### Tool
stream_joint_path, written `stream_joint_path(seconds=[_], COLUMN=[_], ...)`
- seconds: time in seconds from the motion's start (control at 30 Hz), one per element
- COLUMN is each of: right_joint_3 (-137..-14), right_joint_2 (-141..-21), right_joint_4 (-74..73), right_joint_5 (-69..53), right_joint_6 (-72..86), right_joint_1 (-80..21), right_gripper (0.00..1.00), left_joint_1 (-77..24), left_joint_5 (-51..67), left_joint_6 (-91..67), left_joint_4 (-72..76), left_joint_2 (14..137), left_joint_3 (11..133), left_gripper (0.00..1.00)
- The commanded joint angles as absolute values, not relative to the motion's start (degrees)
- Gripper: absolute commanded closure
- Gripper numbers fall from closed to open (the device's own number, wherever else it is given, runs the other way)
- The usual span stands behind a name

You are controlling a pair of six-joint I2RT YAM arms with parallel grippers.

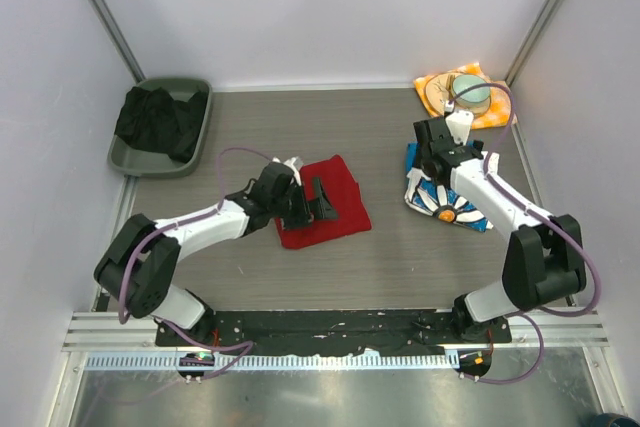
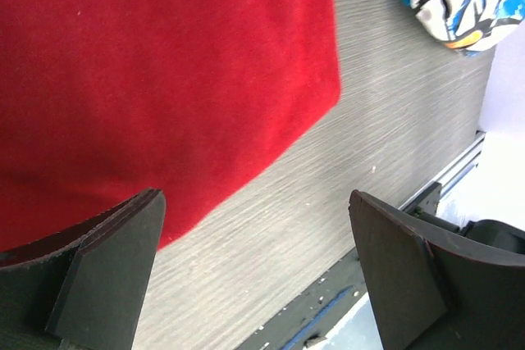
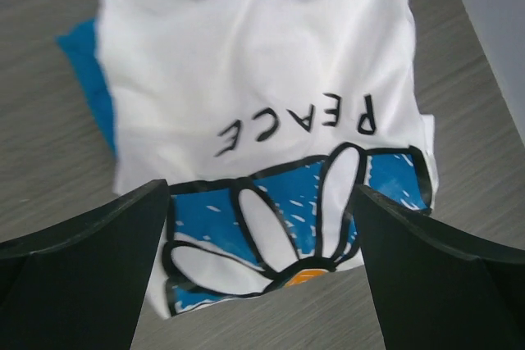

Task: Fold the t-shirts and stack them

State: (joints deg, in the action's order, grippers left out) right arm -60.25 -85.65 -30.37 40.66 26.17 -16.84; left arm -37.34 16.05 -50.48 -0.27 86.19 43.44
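From above, the red tee (image 1: 335, 209) lies folded mid-surface (image 1: 400, 247), with the left fingers (image 1: 322, 197) over its left part. The daisy tee (image 1: 445, 205) lies folded well to the right, the right fingers (image 1: 428, 159) above its far end.

Left wrist: the left fingers (image 2: 115, 276) are released, spread wide and holding nothing, over the red tee's (image 2: 164, 79) edge.

Right wrist: the right fingers (image 3: 90, 276) are also released, spread above the daisy tee (image 3: 262, 104), with blue cloth (image 3: 82, 63) showing beneath it.
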Motion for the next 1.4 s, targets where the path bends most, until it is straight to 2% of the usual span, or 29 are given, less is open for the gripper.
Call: stream_joint_path(seconds=[0.0, 0.27, 0.4, 0.63, 0.8, 1.37], right_joint_3=[-66.0, -68.1, -68.7, -70.0, -70.2, -67.9], right_joint_2=[-82.6, -89.9, -92.3, -94.0, -94.3, -94.5], right_joint_4=[-26.5, -21.6, -19.7, -19.0, -19.0, -18.6], right_joint_5=[26.8, 12.0, 10.7, 10.1, 9.7, 11.1], right_joint_6=[24.6, 24.7, 25.4, 25.1, 25.0, 24.1], right_joint_1=[-18.1, -21.0, -22.1, -24.3, -25.3, -25.6], right_gripper=[0.00, 0.00, 0.00, 0.00, 0.00, 0.00], left_joint_1=[-37.7, -37.6, -37.6, -37.7, -37.6, -37.7], left_joint_5=[12.8, 4.2, -1.0, -3.3, -4.1, -5.4], left_joint_6=[-49.6, -54.2, -59.0, -66.1, -68.2, -69.0], left_joint_4=[-8.7, -24.9, -27.7, -27.6, -26.4, -15.3], left_joint_2=[79.9, 70.1, 62.8, 54.9, 55.6, 70.5], left_joint_3=[49.4, 50.4, 44.9, 34.6, 31.7, 31.5], left_gripper=[0.00, 0.00, 0.00, 0.00, 0.01, 0.03])
